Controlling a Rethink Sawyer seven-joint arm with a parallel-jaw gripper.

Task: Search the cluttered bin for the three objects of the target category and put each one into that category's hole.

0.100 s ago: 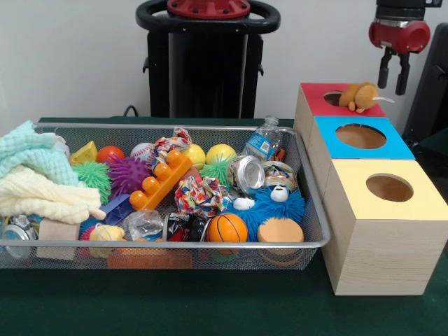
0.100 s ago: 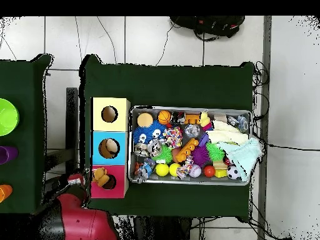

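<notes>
Above the red box [image 1: 339, 105] at the upper right of the front view hangs the gripper [image 1: 394, 70], its two dark fingers pointing down with a clear gap between them and nothing held. Just below it and slightly to the left, a small tan plush animal [image 1: 359, 96] lies on the red box's top, covering part of the round hole; whether it has begun to drop in cannot be told. In the overhead view the same plush animal [image 2: 100, 177] sits at the hole's edge on the red box [image 2: 119, 189], with the red arm [image 2: 75, 215] at the lower left of that frame.

Below the red box in the front view come a blue box [image 1: 360, 137] and a yellow box [image 1: 385, 190], each with an open round hole, the three touching in a row. Left of them, the wire mesh bin [image 1: 175, 246] stands on the green table [image 1: 210, 308], close beside the boxes.

Inside the bin, pale towels [image 1: 35, 178] fill the left end. An orange toy block [image 1: 159, 180] lies near the middle beside a purple spiky ball [image 1: 127, 173]. A small basketball [image 1: 227, 227] rests at the front rim, next to a blue furry toy [image 1: 276, 204]. A crushed can [image 1: 248, 173] and a plastic bottle [image 1: 264, 142] lie toward the right rear corner.
</notes>
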